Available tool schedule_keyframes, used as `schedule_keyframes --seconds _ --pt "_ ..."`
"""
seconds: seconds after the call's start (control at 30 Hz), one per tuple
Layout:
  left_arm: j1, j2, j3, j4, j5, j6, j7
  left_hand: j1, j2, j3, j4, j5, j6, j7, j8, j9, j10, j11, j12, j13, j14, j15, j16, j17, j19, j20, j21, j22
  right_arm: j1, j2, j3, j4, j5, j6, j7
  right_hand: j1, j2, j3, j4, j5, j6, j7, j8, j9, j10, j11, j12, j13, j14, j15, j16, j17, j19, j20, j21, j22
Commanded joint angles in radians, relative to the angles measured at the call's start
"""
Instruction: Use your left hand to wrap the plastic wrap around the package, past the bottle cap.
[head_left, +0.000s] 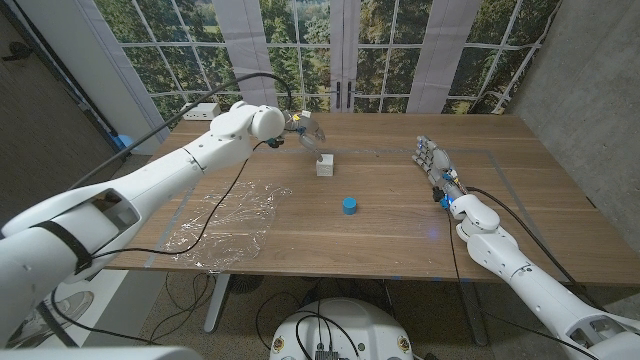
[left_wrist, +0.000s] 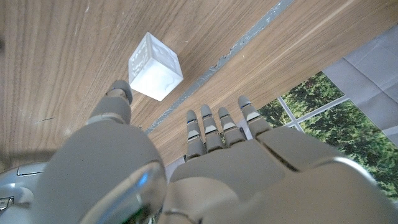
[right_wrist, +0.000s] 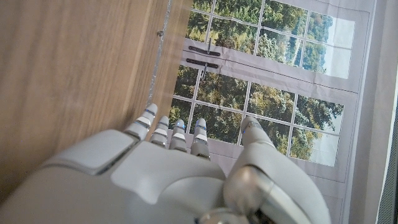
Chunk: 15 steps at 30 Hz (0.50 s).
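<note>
Closest to the robot on the desk (head_left: 400, 225) is the sheet of plastic wrap (head_left: 225, 215), lying crinkled and spread out on the left side near the front edge, with nothing holding it. A bit further in, around the middle, sits the blue bottle cap (head_left: 349, 205), and just past that the small white cube that's got to be the package (head_left: 325, 165), standing apart from both the cap and the wrap. The left hand (head_left: 303, 128) is hovering up behind the package toward the far side, and from the left wrist view its fingers (left_wrist: 219, 127) are stretched out and apart with nothing in them, the cube (left_wrist: 155, 67) sitting on the wood below. The right hand (head_left: 435, 165) is over on the right side of the desk, fingers straight and empty too. My worry: the wrap is well apart from the package, back near the robot, while the left hand is out beyond it. Reaching back for that thin film could bunch it up or let it slip out, and dragging it forward could easily knock the cap or shove the light cube out of place.
</note>
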Motion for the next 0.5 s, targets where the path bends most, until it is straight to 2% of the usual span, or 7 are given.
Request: schedule_keyframes --seconds 0.03,0.5 --pt "-0.028 -0.034 0.046 0.034 0.044 0.008 -0.031 0.012 0.002 -0.006 0.000 0.005 0.005 0.004 -0.003 0.006 0.006 0.005 0.000 0.005 0.001 0.004 0.000 0.001 -0.007 0.008 -0.005 0.005 0.002 0.005 0.004 0.016 0.007 0.007 0.007 0.001 0.003 0.000 -0.001 0.001 0.012 -0.001 -0.004 0.004 0.007 0.006 0.006 0.002 0.005 0.002 0.006 0.005 0.000 0.007 0.005 0.006" --pt "-0.031 -0.065 0.079 0.070 0.073 0.008 -0.015 0.017 0.009 -0.014 0.003 0.006 0.009 0.006 -0.007 0.006 0.006 0.004 -0.003 0.008 0.000 0.002 -0.001 0.002 -0.005 0.007 -0.005 0.005 -0.006 0.000 0.016 0.025 0.023 0.006 0.018 0.000 0.004 0.000 -0.001 0.001 0.013 -0.001 -0.006 0.005 0.009 0.006 0.005 0.002 0.007 0.003 0.007 0.005 0.001 0.008 0.005 0.006"
